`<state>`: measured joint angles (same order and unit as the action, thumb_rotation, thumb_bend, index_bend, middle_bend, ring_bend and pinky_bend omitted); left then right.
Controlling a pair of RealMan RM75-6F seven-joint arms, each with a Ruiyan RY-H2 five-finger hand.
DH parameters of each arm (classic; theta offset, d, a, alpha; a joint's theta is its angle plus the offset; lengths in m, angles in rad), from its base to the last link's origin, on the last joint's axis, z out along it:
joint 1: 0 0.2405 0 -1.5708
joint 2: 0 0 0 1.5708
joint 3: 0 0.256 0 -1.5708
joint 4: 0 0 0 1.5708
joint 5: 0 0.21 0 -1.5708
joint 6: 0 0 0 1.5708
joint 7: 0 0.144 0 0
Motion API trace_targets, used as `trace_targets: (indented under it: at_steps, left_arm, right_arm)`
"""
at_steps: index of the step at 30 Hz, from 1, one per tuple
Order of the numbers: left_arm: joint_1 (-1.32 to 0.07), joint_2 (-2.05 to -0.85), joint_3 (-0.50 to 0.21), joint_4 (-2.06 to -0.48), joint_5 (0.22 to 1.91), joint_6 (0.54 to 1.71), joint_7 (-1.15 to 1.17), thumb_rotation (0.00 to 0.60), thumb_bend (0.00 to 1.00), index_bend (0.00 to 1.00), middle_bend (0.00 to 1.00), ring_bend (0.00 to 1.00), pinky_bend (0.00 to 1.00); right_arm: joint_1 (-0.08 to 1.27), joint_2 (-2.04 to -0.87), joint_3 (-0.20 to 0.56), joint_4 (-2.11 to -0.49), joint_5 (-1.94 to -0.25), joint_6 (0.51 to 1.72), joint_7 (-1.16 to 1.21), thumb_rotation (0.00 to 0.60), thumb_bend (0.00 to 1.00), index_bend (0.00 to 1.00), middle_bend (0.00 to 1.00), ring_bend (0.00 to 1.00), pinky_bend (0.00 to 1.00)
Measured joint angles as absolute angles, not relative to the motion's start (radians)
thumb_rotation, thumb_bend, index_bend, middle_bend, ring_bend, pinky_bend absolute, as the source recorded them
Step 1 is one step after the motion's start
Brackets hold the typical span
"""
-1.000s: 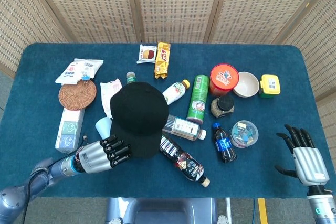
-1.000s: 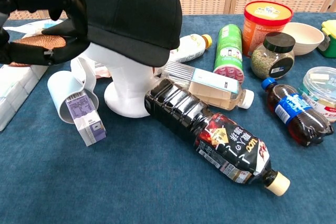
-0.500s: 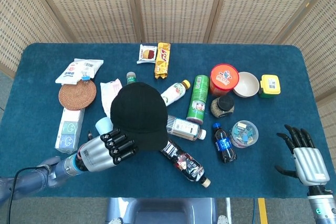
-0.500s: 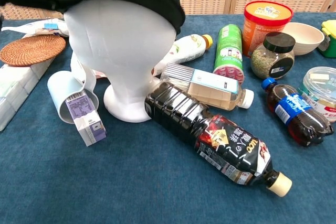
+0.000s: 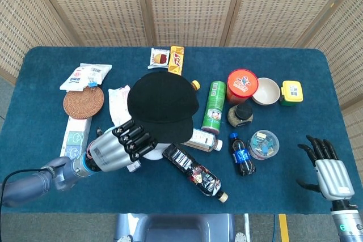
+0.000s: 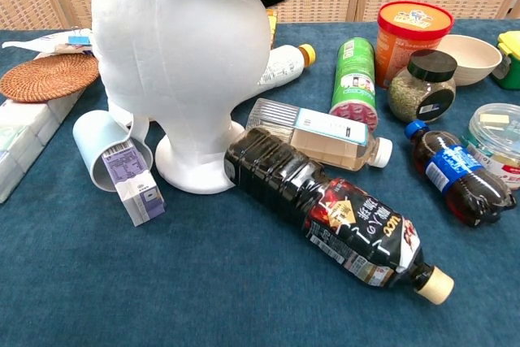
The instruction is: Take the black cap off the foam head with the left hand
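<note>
head view shows the left hand (image 5: 126,143) gripping the black cap (image 5: 163,105) by its near edge, fingers curled over the brim, with the cap raised above the foam head (image 6: 183,62); in the chest view the head is bare white and only a dark edge of the cap shows at the top of the frame, so the cap looks clear of it. the main risk, as i judge it, is the hold: only one edge is held, so the cap could tilt or slip out and drop onto the clutter below. a low swing could also drag the cap across the head and tip it, since the head stands on a small base with the dark soy-style bottle (image 6: 333,217) lying against it. a pale blue cup (image 6: 110,150) on its side and a small carton (image 6: 136,191) lie just beside the base on the left, and a clear bottle (image 6: 321,132) and a green can (image 6: 353,75) lie close behind on the right, so free table for setting the cap down is scarce nearby. the right hand (image 5: 330,171) rests at the far right edge of the table, fingers spread and holding nothing, well apart from everything.
</note>
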<state>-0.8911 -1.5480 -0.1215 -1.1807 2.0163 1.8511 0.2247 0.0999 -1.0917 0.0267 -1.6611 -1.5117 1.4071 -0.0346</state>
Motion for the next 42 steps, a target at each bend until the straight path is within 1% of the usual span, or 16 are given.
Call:
trace_targets:
  at_steps: [4,14,18,22,28,35,38,42]
  left_arm:
    - [-0.895,-1.535,-0.155,-1.157,1.991,1.848,0.196,0.6,0.67,0.84,0.77,0.67,0.79]
    - [-0.852,-1.447,-0.225,-1.084,1.901,1.916,0.081,0.6,0.67,0.84,0.77,0.67,0.79]
    - [-0.821,-1.43,-0.229,-1.016,1.863,1.924,0.032,0.6,0.66,0.83,0.77,0.67,0.79]
    - [-0.783,-1.435,-0.223,-0.895,1.818,1.923,-0.049,0.6,0.66,0.84,0.77,0.67,0.79]
    - [-0.724,-1.495,-0.204,-0.665,1.747,1.908,-0.207,0.6,0.65,0.84,0.77,0.67,0.79]
    - [-0.678,-1.617,-0.162,-0.397,1.708,1.875,-0.328,0.6,0.64,0.84,0.77,0.67,0.79]
    - [-0.664,-1.672,-0.137,-0.308,1.703,1.865,-0.358,0.6,0.64,0.84,0.77,0.67,0.79]
    - [-0.647,-1.725,-0.103,-0.239,1.701,1.849,-0.379,0.6,0.64,0.84,0.77,0.67,0.79]
  right_arm:
    - [0.103,-1.099,0.027,-1.658,-1.503,1.399,-0.049,0.6,0.02,0.2,0.05,0.05,0.0]
    - [0.105,-1.107,0.021,-1.66,-1.503,1.39,-0.062,0.6,0.02,0.2,0.05,0.05,0.0]
    - [0.102,-1.107,0.018,-1.663,-1.51,1.397,-0.064,0.6,0.02,0.2,0.05,0.05,0.0]
    - [0.102,-1.111,0.011,-1.666,-1.517,1.392,-0.072,0.6,0.02,0.2,0.05,0.05,0.0]
    - [0.106,-1.118,0.006,-1.667,-1.519,1.38,-0.083,0.6,0.02,0.2,0.05,0.05,0.0]
    - [0.112,-1.128,0.002,-1.665,-1.512,1.363,-0.096,0.6,0.02,0.2,0.05,0.05,0.0]
    - [0.112,-1.127,0.002,-1.666,-1.51,1.363,-0.095,0.6,0.02,0.2,0.05,0.05,0.0]
    - [0.111,-1.124,0.002,-1.669,-1.513,1.366,-0.091,0.6,0.02,0.2,0.05,0.05,0.0]
